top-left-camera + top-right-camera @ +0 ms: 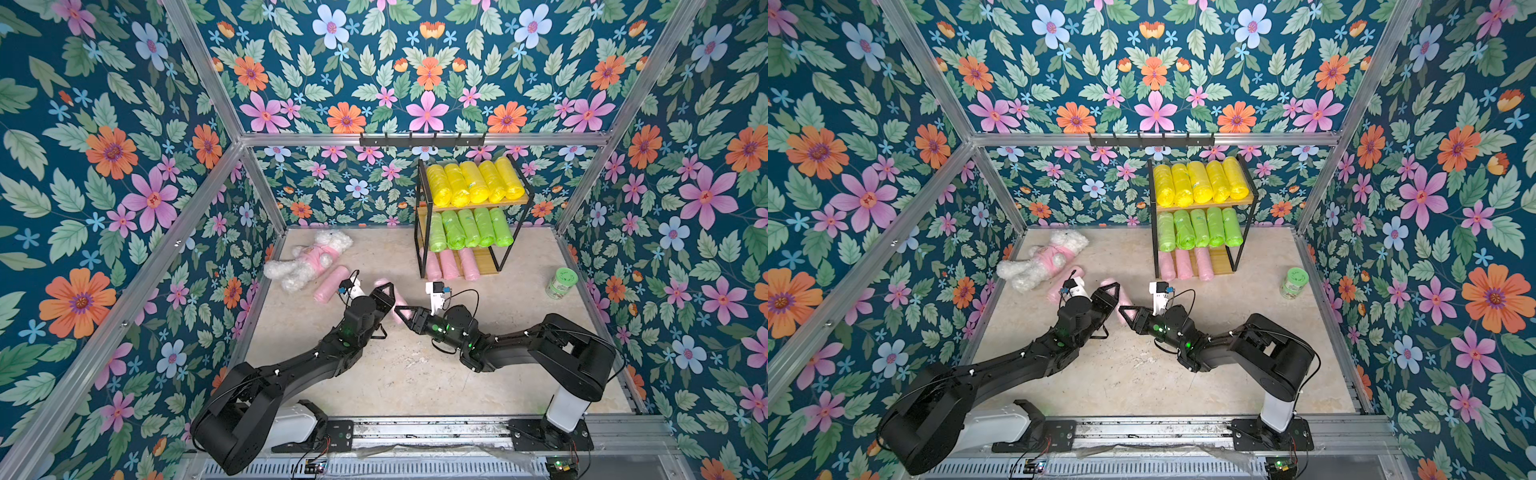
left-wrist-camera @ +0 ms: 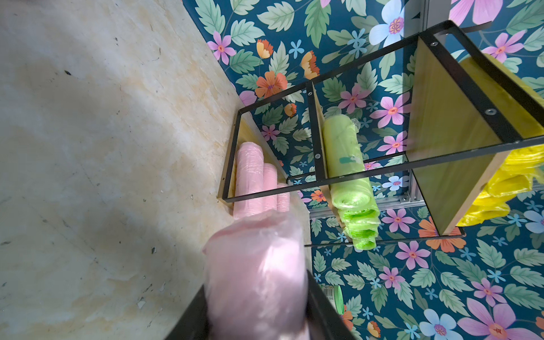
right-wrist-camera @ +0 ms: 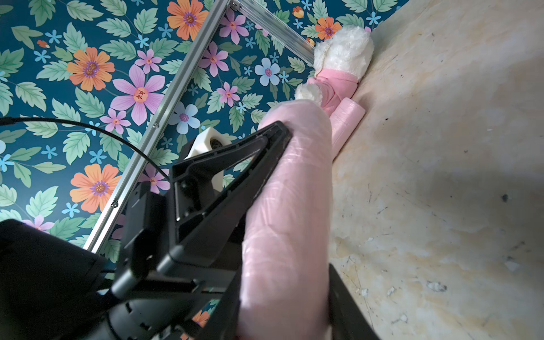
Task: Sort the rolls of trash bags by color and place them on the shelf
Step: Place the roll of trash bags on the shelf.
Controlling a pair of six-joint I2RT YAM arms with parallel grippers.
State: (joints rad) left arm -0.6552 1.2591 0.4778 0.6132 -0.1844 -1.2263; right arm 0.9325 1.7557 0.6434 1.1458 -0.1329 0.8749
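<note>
- Black-framed wooden shelf [image 1: 484, 261] held yellow plastic rolls [image 1: 473, 183], green rolls [image 1: 467, 228], three pale pink rolls [image 1: 449, 264].
- Before it, right end effector [image 1: 400, 312] gripped a fourth pink roll [image 3: 288, 206]; left end effector [image 2: 256, 300] flanked it, hold unclear.
- Fifth pink roll [image 1: 331, 284] lay left of the shelf.
</note>
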